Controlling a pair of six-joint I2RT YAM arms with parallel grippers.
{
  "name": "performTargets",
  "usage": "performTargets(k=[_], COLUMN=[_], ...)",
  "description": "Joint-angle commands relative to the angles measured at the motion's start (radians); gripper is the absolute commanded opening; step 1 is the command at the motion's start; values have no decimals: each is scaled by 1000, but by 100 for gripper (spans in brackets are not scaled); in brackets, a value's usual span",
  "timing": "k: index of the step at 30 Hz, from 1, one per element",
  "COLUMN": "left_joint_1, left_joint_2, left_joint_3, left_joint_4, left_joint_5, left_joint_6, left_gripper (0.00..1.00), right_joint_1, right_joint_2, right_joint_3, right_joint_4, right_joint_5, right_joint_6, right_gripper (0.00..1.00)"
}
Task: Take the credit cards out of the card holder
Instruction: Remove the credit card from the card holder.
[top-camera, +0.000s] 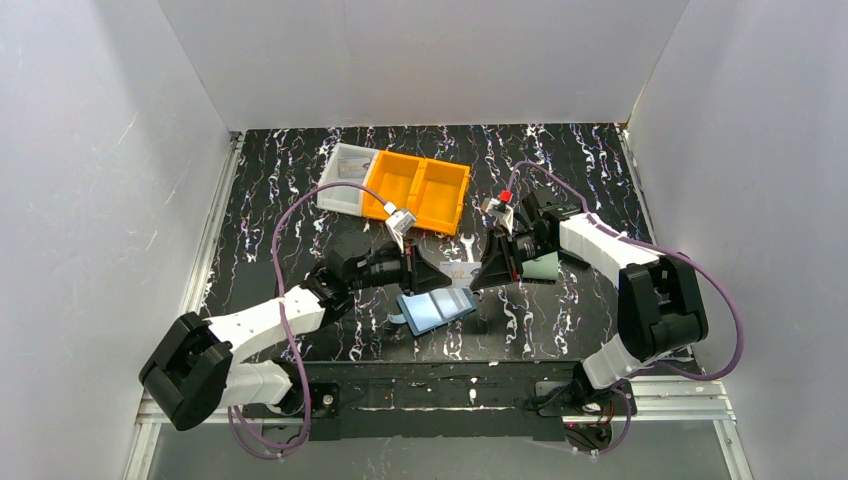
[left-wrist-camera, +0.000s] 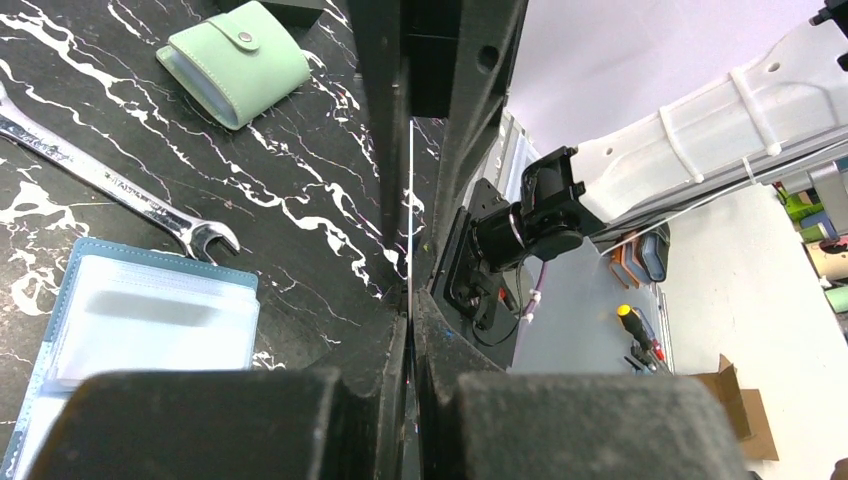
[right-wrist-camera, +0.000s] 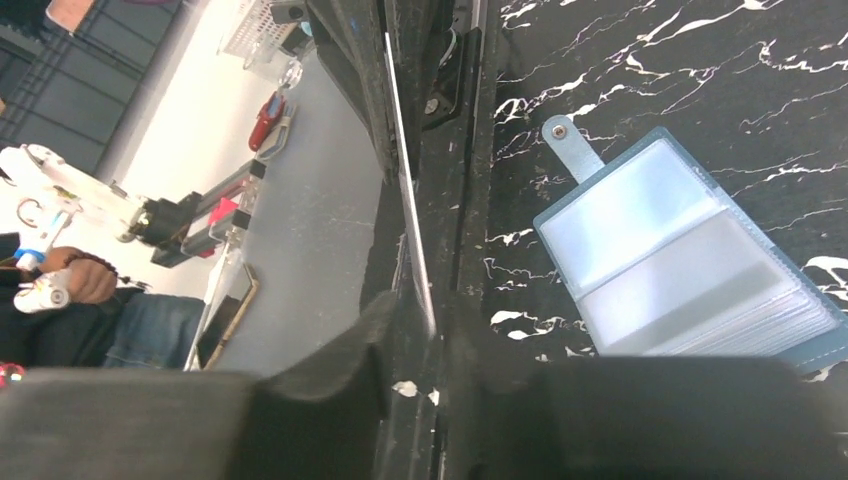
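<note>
The blue card holder (top-camera: 437, 310) lies open on the black marbled table, clear pockets up; it shows in the left wrist view (left-wrist-camera: 150, 320) and the right wrist view (right-wrist-camera: 680, 270). A pale credit card (top-camera: 460, 270) hangs in the air just behind it, between the two grippers. My left gripper (top-camera: 443, 275) is shut on the card's left end; the card shows edge-on as a thin white line (left-wrist-camera: 411, 190) between its fingers (left-wrist-camera: 411, 300). My right gripper (top-camera: 479, 277) is shut on the other end; the card's edge (right-wrist-camera: 403, 170) runs between its fingers (right-wrist-camera: 430, 320).
A grey-green snap wallet (top-camera: 541, 266) lies under the right arm, also in the left wrist view (left-wrist-camera: 238, 60). A steel wrench (left-wrist-camera: 110, 185) lies beside the holder. An orange two-compartment bin (top-camera: 420, 190) and a white tray (top-camera: 340, 175) stand at the back.
</note>
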Motion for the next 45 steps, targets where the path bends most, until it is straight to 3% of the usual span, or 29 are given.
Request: performTargets(k=[1, 4, 5, 10, 13, 17, 21, 24, 36, 45], left_joint_1=[-5, -4, -4, 28, 48, 75, 81, 78, -115, -121], left_joint_2=[0, 3, 3, -98, -215, -313, -211, -124, 11, 171], left_joint_3=[-16, -24, -30, -48, -24, 87, 296, 434, 527, 594], left_joint_4=[51, 51, 49, -92, -270, -520, -852, -985, -908, -872], left_joint_5=[-34, -51, -71, -183, -283, -286, -167, -97, -151, -71], left_joint_6=[-5, -10, -17, -1, 83, 273, 514, 604, 888, 850], left_gripper=[0, 0, 7, 53, 97, 98, 98, 98, 96, 75], right_joint_1=[0, 0, 0, 0, 1, 8, 17, 23, 23, 23], right_joint_2=[-19, -31, -35, -46, -35, 8, 53, 70, 86, 96], right_joint_3=[0, -1, -2, 7, 35, 88, 127, 139, 156, 164], right_joint_4=[49, 60, 63, 53, -9, -149, -264, -302, -360, -391], right_joint_5=[-46, -40, -33, 56, 130, 195, 209, 218, 205, 203], right_joint_6=[45, 51, 52, 42, -24, -167, -283, -323, -373, -404], right_gripper=[19, 1, 1, 1, 1, 1, 1, 1, 1, 1])
